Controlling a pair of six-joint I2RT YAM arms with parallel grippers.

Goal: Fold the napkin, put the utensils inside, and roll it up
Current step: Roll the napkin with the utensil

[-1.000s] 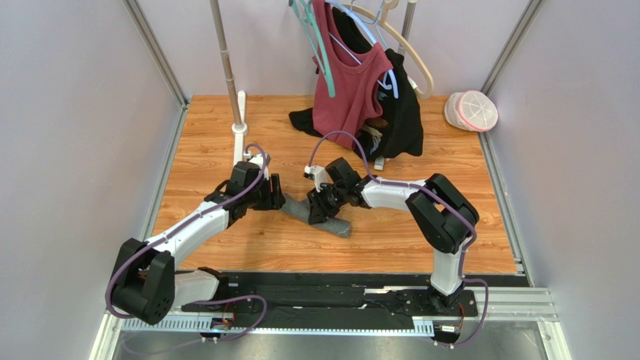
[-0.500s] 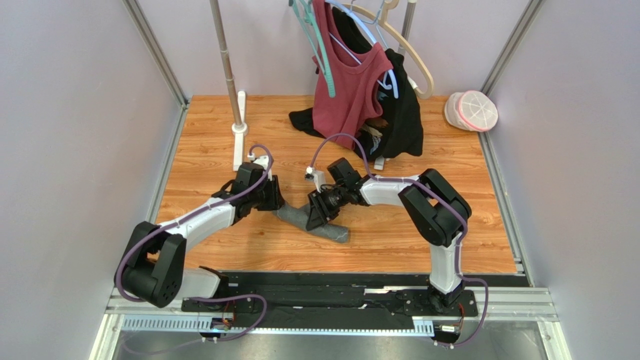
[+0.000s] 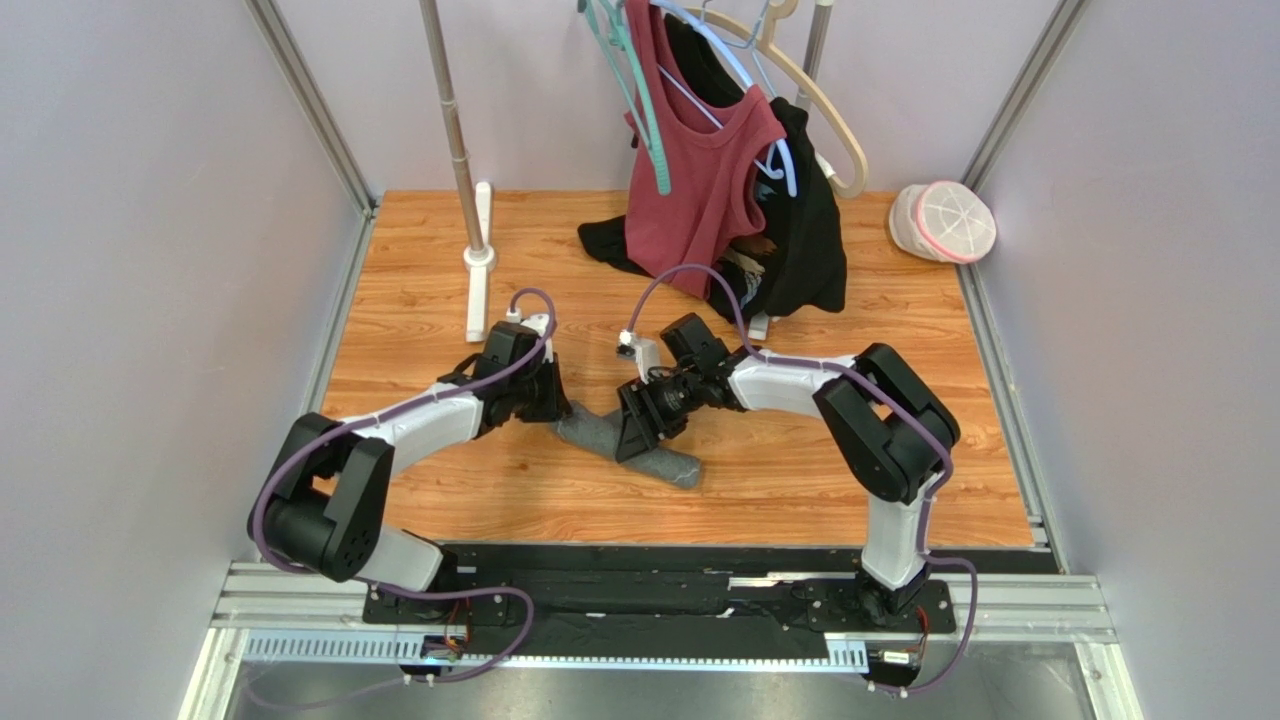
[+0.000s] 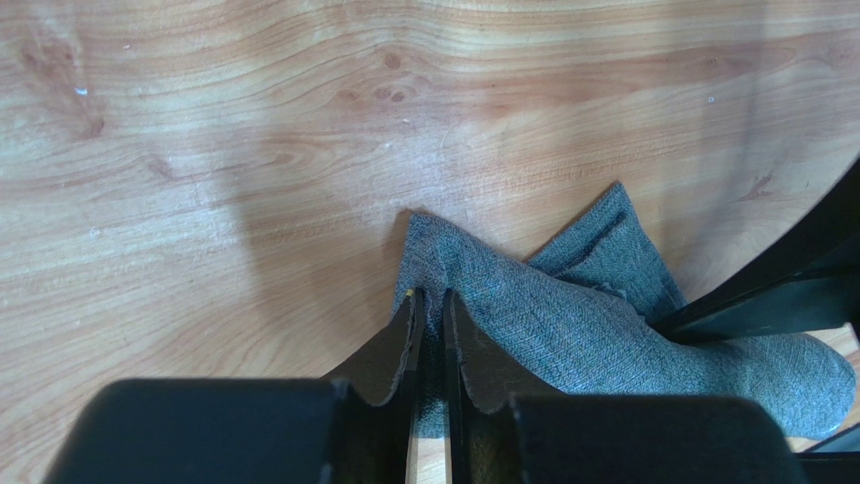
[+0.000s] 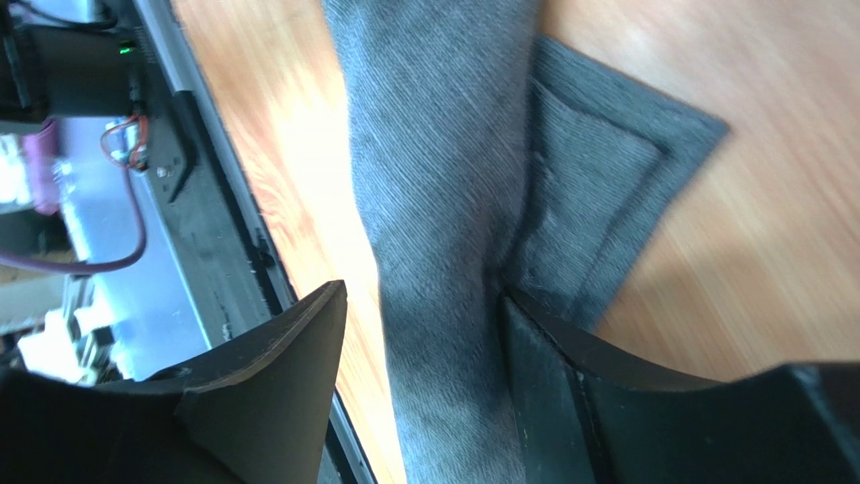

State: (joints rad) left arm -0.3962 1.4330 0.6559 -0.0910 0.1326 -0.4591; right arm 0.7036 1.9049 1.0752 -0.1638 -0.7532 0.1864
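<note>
napkin: rolled into a grey tube, lying aslant on the wooden tabletop, near its middle | your left gripper: jaws almost together, pinching a fold at the roll's end | your right gripper: jaws apart, straddling the roll, one finger touching it
</note>
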